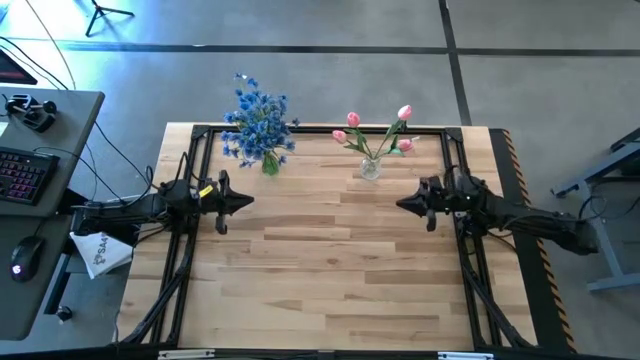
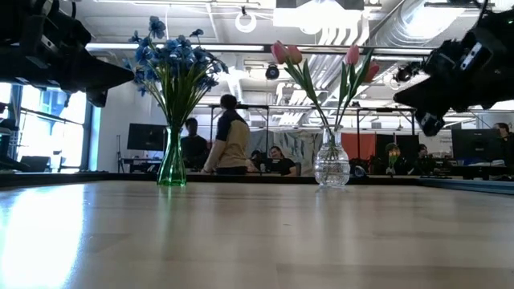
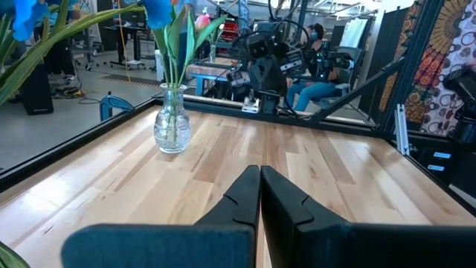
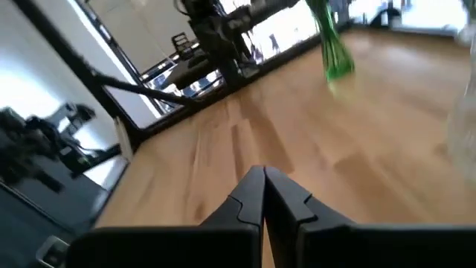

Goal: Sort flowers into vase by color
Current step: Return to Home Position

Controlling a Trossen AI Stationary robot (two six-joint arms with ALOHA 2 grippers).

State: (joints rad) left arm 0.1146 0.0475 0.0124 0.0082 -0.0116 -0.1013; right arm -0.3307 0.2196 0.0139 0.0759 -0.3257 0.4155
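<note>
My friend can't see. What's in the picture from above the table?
On a wooden table stand blue flowers in a green vase and pink flowers in a clear vase. The left gripper and right gripper, both shut and empty, point at each other.

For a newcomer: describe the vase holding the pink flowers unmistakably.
On the wooden table, two vases stand near one long edge. The clear glass vase is the one nearer the right arm. It is round-bellied with pink tulips; the green vase is slim with blue flowers.
</note>
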